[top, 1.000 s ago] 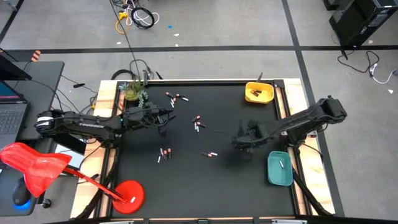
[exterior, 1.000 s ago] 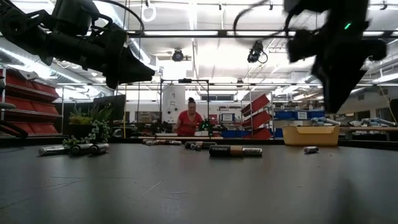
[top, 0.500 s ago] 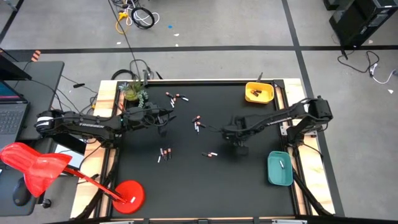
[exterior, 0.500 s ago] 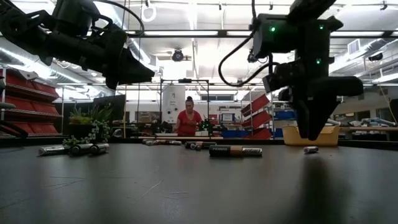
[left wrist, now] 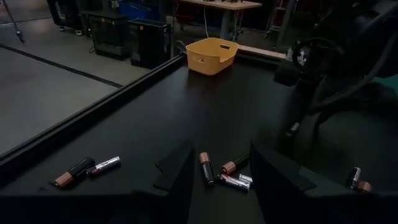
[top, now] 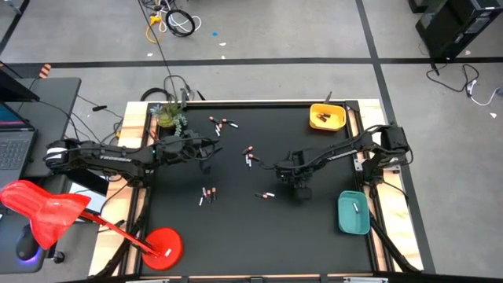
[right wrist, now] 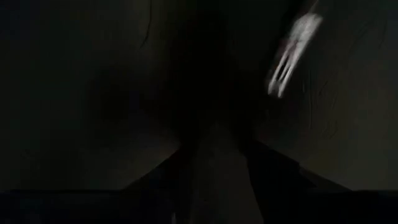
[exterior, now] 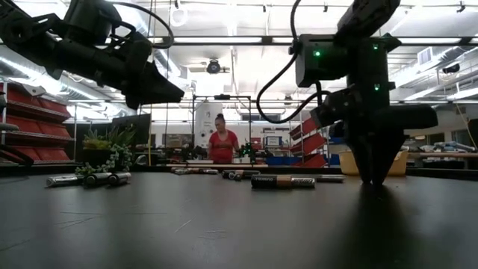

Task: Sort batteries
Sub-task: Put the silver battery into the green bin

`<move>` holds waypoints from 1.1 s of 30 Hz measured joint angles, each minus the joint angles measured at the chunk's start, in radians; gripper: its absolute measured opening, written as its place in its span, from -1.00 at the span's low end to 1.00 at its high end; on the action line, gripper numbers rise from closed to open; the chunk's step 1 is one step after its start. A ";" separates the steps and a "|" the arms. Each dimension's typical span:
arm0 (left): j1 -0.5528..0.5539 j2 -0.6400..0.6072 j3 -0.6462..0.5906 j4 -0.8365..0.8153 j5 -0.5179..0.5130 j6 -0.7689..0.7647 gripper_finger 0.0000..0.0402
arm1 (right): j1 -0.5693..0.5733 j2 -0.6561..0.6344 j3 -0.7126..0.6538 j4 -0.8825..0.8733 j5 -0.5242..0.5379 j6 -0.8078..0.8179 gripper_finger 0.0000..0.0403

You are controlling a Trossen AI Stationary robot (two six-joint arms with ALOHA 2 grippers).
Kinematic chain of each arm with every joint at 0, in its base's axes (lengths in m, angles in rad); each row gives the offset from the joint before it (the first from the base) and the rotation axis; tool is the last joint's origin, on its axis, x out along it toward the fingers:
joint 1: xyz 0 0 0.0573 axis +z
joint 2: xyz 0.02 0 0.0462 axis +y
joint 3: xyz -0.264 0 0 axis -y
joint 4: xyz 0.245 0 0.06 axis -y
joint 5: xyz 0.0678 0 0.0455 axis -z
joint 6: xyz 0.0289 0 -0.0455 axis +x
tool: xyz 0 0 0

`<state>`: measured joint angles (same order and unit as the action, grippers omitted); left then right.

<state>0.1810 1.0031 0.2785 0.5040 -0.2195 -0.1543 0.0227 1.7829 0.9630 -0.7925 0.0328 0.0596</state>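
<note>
Several clusters of batteries (top: 250, 156) lie scattered over the black tabletop (top: 236, 236): a group near the far edge (top: 222, 123), a pile at the middle, a few nearer the left side (top: 207, 194), and a pair (top: 266, 195) just beside the right arm's jaws. A yellow tray (top: 328, 117) at the far right corner holds dark batteries, and a teal tray (top: 353, 213) at the near right edge holds one pale battery (top: 355, 207). A small potted plant (top: 168, 115) stands at the far left corner. Off the tabletop to the left sits a laptop (top: 12, 134), and a red lamp-like stand (top: 165, 245) has its base on the tabletop's near left corner.

The left gripper (top: 206, 152) hangs above the tabletop left of the middle pile, its arm stretched level from the left; in its wrist view its two dark fingers (left wrist: 180, 171) stand apart with nothing between them, framing the middle batteries (left wrist: 219, 172). The right gripper (top: 300, 189) points straight down, its tips at or near the tabletop in the low view, just right of the pair; whether its jaws are apart or together I cannot tell.

The batteries are thin cylinders, some silvery, some dark with copper ends. The tabletop looks matte, the trays smooth plastic with rounded corners.
</note>
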 joint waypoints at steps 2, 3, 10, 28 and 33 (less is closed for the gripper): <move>0.000 0.000 0.000 -0.004 0.000 0.000 -0.22 | -0.002 -0.006 0.000 0.000 0.008 0.034 -0.27; 0.000 0.000 0.000 -0.005 0.000 -0.001 -0.22 | -0.006 -0.014 0.000 -0.003 0.007 0.053 -0.29; 0.000 0.000 0.000 0.007 0.000 -0.002 -0.22 | -0.005 -0.152 0.046 0.093 0.136 0.124 -0.40; 0.000 0.000 0.000 -0.016 0.000 -0.005 -0.22 | -0.256 -0.186 -0.221 0.370 0.046 0.233 -0.39; 0.000 0.000 0.000 -0.016 0.000 -0.005 -0.22 | -0.262 -0.189 -0.257 0.413 0.060 0.245 -0.46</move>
<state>0.1810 1.0031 0.2783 0.4877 -0.2195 -0.1591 -0.2394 1.5940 0.7059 -0.3790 0.0927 0.3047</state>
